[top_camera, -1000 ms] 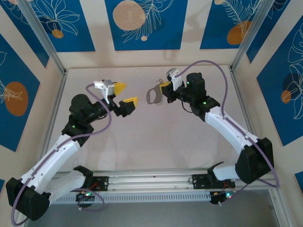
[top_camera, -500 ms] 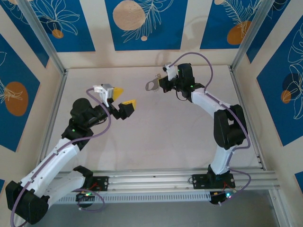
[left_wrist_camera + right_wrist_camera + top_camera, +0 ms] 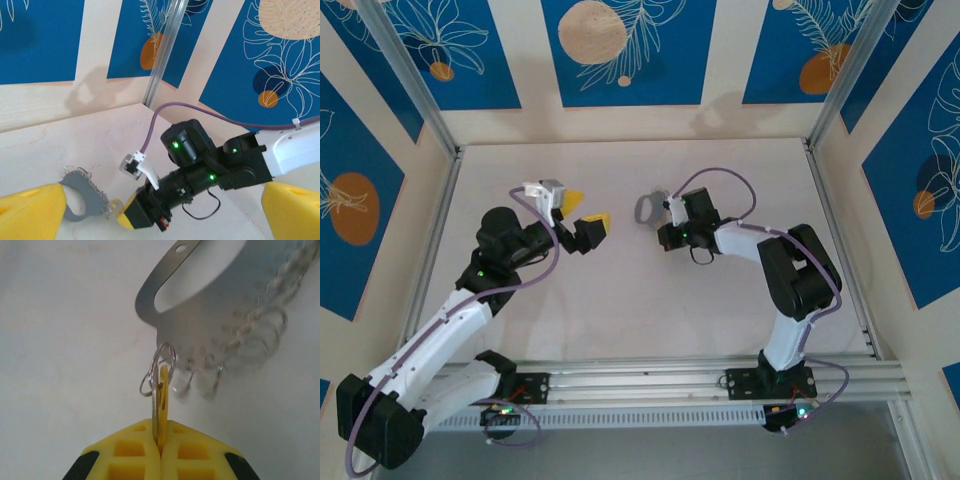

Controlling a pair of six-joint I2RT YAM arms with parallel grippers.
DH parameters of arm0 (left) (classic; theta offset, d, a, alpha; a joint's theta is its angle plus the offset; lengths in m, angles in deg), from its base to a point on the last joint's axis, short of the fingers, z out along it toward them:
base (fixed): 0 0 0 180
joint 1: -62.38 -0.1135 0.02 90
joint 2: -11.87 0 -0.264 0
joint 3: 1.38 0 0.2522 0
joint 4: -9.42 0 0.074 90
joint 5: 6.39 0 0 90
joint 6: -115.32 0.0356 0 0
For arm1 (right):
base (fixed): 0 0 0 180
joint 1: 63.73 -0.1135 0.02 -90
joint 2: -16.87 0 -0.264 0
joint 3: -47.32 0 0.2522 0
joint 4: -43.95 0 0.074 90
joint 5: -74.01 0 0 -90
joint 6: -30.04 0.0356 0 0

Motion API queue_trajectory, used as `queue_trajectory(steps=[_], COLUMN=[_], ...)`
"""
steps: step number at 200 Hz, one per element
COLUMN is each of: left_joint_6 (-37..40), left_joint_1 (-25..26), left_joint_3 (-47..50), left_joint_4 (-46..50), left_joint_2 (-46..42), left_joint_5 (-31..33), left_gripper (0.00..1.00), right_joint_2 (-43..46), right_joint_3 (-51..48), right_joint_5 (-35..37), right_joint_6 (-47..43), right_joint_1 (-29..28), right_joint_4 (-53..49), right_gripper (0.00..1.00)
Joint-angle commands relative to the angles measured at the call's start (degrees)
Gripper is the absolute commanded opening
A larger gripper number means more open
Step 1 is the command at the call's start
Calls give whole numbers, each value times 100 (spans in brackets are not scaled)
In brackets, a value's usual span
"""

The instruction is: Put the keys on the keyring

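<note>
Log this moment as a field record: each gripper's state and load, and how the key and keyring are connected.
left gripper: open, empty, facing the right arm across a gap
right gripper: shut on the key, pinched edge-on between the fingers
key: yellow head, threaded by a small wire ring
keyring: grey loop just beyond the right fingers, small wire ring meets its edge
keyring support: cannot tell whether it hangs or rests on the table

The left arm [image 3: 440, 328] and right arm [image 3: 745, 238] are white and black, with green lights [image 3: 175, 145], purple cables [image 3: 151, 125] and yellow fingers [image 3: 595, 221].
</note>
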Motion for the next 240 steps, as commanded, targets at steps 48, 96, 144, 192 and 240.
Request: queue_trajectory(steps=[48,96,144,192,240], left_joint_6=[-38,45,194,468,1622], left_joint_1=[-53,-53,-60,-64,-62], left_joint_3=[33,-91,-48,84,174], left_joint_4=[250,474,654,458,305], left_joint_2=[-43,-5,-194,-327,-393], left_joint_5=[78,139,878,1982,3223], left_gripper=[100,100,100,100,100], right_joint_2=[352,1283,3176,3912,3922], right_joint_3=[-255,-506,-398,-28,194], right_joint_5=[163,-156,-194,435,1618], right_joint_6=[583,967,899,754,867], right_joint_1=[-463,-1032,-295,589,1202], right_joint_4=[-432,-858,-1606,-1903,-1532], right_gripper=[0,61,99,99,99])
